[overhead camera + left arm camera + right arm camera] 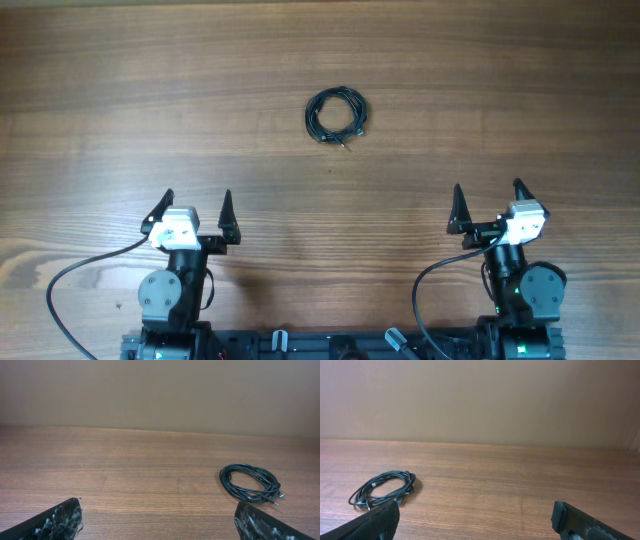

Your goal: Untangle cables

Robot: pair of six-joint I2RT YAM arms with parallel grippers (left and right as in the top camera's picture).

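**Desk:** What does the overhead view show?

**Photographer:** The cables [337,114] lie in one small round coil on the wooden table [120,90]. The coil sits toward the far side, near the middle, and a plug tip [345,141] pokes out on the edge facing the arms. The left gripper [197,200] and the right gripper [488,190] sit at the near edge, well apart from the coil and from each other. Each has its two black fingers [227,208] spread wide and grips nothing.

**Desk:** And the left wrist camera?

**Photographer:** The cables [250,484] rest on the table to the right of centre, beyond the left gripper [157,510]. They are well short of the plain beige wall [160,390]. Only the fingertips [60,520] show, one in each bottom corner, set far apart with wood grain between them.

**Desk:** The right wrist camera?

**Photographer:** The cables [382,490] lie low at the left of the view, a loose ring of black cord on the wood. They appear just above the finger in that corner. The right gripper [476,510] has its fingers standing wide apart, holding nothing.
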